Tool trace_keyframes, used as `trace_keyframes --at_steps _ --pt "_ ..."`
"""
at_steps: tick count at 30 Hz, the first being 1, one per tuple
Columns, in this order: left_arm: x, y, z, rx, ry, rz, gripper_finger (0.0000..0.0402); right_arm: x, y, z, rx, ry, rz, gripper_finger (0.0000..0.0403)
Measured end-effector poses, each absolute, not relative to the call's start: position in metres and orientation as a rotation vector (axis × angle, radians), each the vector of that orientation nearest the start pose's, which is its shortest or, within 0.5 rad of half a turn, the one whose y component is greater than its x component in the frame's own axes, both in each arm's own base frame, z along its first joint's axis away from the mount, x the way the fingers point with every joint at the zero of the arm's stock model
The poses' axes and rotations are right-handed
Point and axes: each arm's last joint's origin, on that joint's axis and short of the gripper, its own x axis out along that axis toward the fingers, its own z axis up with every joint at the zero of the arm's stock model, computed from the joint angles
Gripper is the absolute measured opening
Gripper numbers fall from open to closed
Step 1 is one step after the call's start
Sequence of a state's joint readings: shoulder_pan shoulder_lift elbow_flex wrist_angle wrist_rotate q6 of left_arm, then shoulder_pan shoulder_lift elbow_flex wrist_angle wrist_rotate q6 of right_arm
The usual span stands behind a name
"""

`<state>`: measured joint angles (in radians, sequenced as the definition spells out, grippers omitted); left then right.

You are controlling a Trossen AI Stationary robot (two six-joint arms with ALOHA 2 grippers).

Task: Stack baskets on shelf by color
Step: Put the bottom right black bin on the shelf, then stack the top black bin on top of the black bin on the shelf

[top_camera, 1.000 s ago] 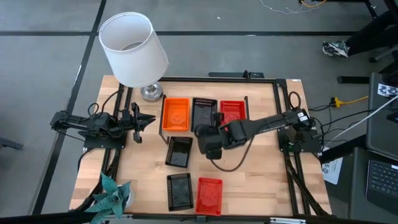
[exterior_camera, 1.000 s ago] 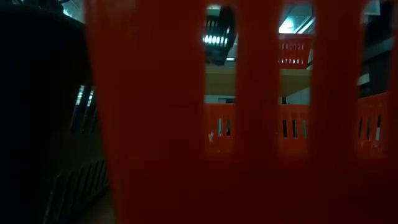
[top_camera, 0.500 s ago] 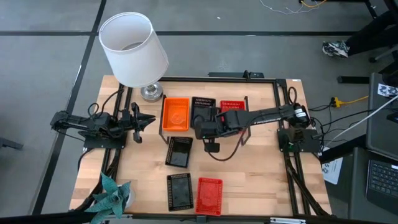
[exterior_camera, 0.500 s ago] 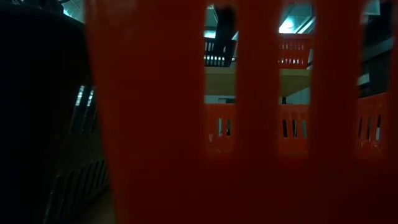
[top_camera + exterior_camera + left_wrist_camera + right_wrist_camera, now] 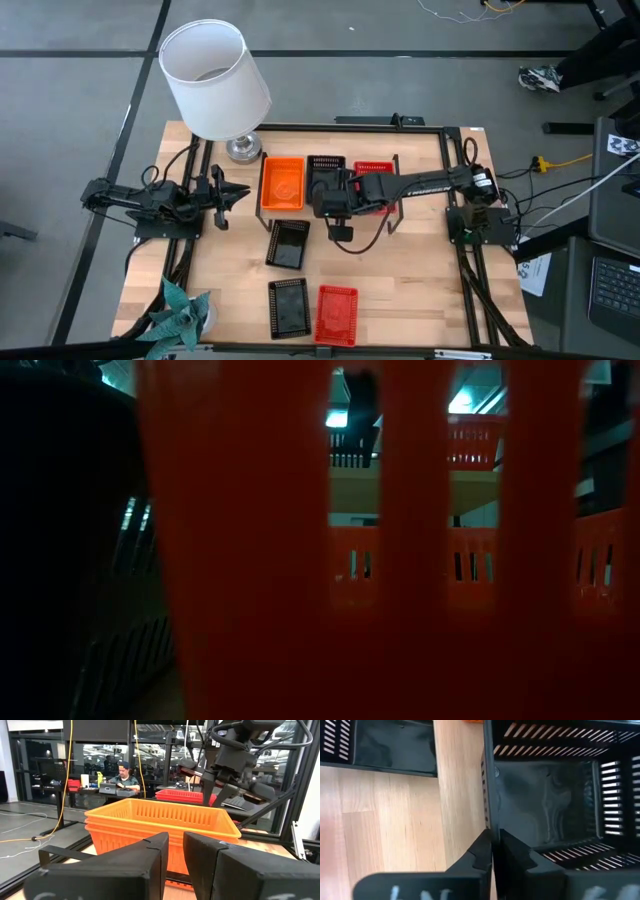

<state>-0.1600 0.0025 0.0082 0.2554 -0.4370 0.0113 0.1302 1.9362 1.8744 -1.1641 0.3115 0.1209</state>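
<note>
The right gripper [image 5: 331, 192] reaches across the shelf [image 5: 392, 158] at the far middle of the tabletop [image 5: 420, 290] and sits over the near rim of the black basket [image 5: 326, 168] in the shelf's middle place. The right wrist view shows its fingers [image 5: 481, 851] pinched on either side of that basket's thin side wall, grasping it. An orange stack of baskets [image 5: 283, 184] stands just left of the black one on the shelf, and a red basket [image 5: 373, 170] just right of it, partly under the arm. Nearer on the tabletop lie a second black basket [image 5: 289, 243], a third black basket [image 5: 288, 305] at the near edge, and a second red basket [image 5: 336, 313] just right of that. The left gripper [image 5: 226, 195] waits at the left side, just short of the orange stack; its fingers [image 5: 150, 860] stand a narrow gap apart and hold nothing.
</note>
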Motion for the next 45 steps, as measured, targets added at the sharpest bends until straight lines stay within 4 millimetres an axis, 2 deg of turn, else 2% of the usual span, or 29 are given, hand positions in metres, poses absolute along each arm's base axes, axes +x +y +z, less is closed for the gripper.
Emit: trace_keyframes --at_steps 10,35,39,45 --pt "0.0922 -0.0025 0.1898 -0.066 -0.249 0.277 0.005 0.392 0.0415 0.3045 -0.083 1.195 -0.221 0.0034" --pt "0.0922 -0.0025 0.1898 -0.066 -0.249 0.277 0.005 0.3919 0.043 0.3046 -0.08 1.193 -0.222 0.0038" --pt "0.0922 -0.0025 0.1898 -0.066 -0.249 0.276 0.005 0.3919 0.0429 0.3046 -0.08 1.193 -0.223 0.0067" --pt "0.0922 -0.0025 0.1898 -0.066 -0.249 0.277 0.005 0.3919 0.0433 0.3046 -0.062 1.189 -0.24 0.0141"
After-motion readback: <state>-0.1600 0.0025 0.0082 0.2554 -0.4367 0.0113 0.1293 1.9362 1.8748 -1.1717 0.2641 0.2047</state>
